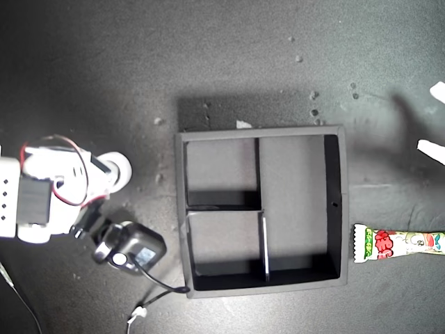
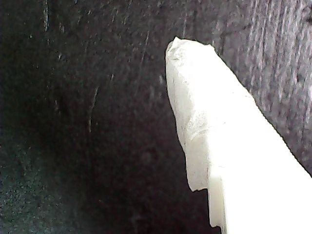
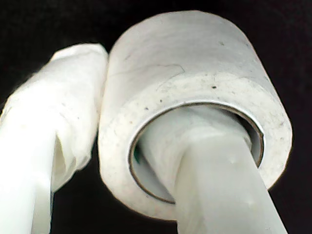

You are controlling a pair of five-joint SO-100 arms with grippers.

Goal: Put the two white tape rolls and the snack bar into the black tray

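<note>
Snack bar (image 1: 398, 244) wrapper: red print, too small to read. No other text legible.

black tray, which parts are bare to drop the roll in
All three compartments of the black tray are bare: two small squares toward the exterior view's left, one long one beside them. My second gripper grips a tape roll left of the tray. The snack bar lies outside the right wall.

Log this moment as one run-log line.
second gripper: shut on tape roll, one finger through its hole | first gripper: holds nothing visible | black tray: nothing inside | snack bar: outside tray, exterior view's right
</note>
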